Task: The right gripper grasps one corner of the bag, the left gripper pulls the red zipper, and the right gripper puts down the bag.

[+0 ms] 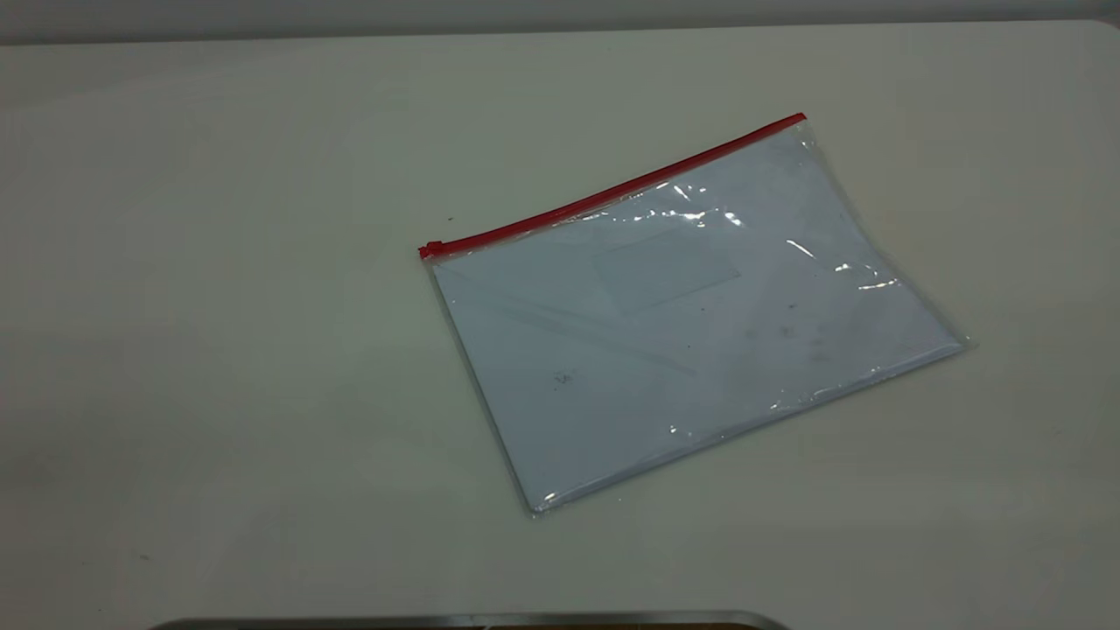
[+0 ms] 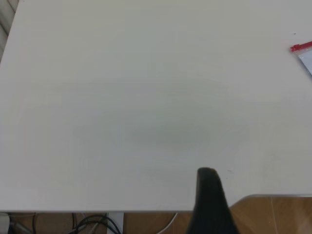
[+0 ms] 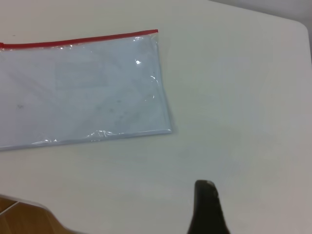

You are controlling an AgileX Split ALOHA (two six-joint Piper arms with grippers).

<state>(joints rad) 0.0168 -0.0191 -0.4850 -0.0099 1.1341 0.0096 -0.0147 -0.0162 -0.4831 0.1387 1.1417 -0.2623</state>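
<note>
bag: clear, flat, white sheets | red zipper closed | grippers: state unclear

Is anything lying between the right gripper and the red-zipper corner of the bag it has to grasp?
Nothing visible does. In the right wrist view only bare table lies between the right gripper and the bag, whose zipper corner is uncovered. The bag lies flat and untouched.

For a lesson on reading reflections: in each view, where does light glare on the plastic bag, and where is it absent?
Exterior view: bright white glints on the bag below the red zipper, toward its right side and along its near edge. Right wrist view: only small sparkles on the plastic. Left wrist view: a matte table and the bag's red-zipper corner, with a soft shadow and no glare.
</note>
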